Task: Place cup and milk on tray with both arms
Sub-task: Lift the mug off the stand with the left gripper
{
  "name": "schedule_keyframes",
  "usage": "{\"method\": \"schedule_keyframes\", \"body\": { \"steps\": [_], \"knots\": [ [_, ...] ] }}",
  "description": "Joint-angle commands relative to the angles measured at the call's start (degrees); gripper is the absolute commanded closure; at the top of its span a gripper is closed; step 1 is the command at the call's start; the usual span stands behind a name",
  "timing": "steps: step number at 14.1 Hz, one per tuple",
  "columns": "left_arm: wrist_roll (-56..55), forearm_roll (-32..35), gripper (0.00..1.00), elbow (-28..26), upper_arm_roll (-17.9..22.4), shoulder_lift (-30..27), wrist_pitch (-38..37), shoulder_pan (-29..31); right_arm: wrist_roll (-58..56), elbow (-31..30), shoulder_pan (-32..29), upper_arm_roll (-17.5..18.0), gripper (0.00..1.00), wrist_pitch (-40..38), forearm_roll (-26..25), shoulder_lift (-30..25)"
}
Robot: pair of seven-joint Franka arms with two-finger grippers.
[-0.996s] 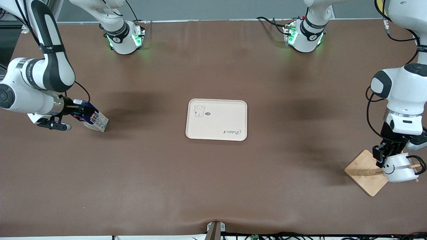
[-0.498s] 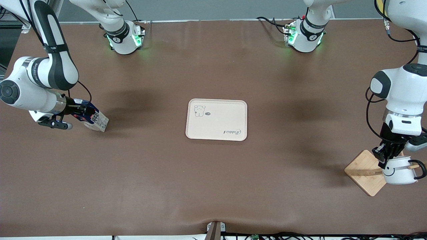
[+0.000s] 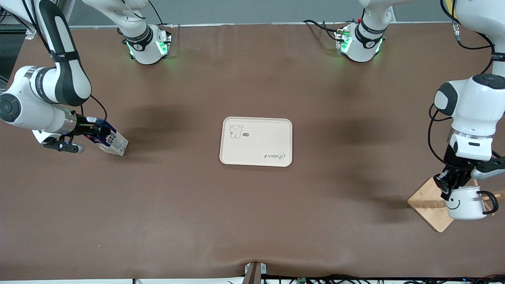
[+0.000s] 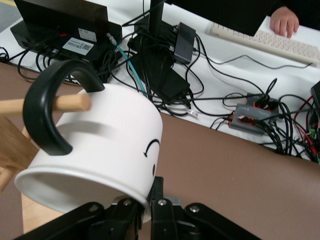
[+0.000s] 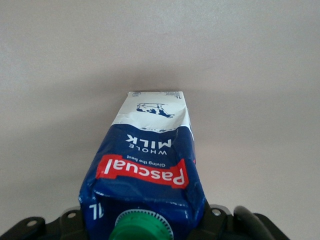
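Note:
The cream tray (image 3: 260, 138) lies flat at the table's middle. My right gripper (image 3: 94, 131) is shut on the top of the blue milk carton (image 3: 107, 139), near the right arm's end of the table. The carton is tilted, its base low by the table. In the right wrist view the carton (image 5: 150, 160) with its green cap (image 5: 140, 231) fills my right gripper (image 5: 145, 219). My left gripper (image 3: 447, 189) is shut on the rim of the white smiley cup (image 3: 465, 202) over the wooden stand. In the left wrist view my left gripper (image 4: 149, 202) pinches the cup (image 4: 100, 145). A wooden peg's tip (image 4: 72, 102) sits in the black handle loop (image 4: 42, 107).
The square wooden stand base (image 3: 428, 203) sits near the left arm's end of the table, nearer the front camera than the tray. Off the table edge, the left wrist view shows cables and electronics (image 4: 165, 55).
My left gripper has turned the cup more upright and shifted it a little toward the table's middle, sliding the handle along the peg. The right arm shifted slightly; the milk has barely moved.

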Motion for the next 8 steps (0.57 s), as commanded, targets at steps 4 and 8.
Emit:
{"method": "schedule_keyframes", "body": {
  "steps": [4, 8],
  "knots": [
    [-1.19, 1.19, 1.0, 0.23, -2.86, -8.79, -18.06, -1.1, -2.44, 3.63, -1.8, 0.21, 1.0, -3.33, -0.29, -0.13],
    [-5.65, 1.1, 1.0, 6.1, -8.47, -10.3, -35.09, -1.19, -6.83, 10.4, -2.15, 0.21, 1.0, -8.7, -0.29, 0.4]
  ]
}}
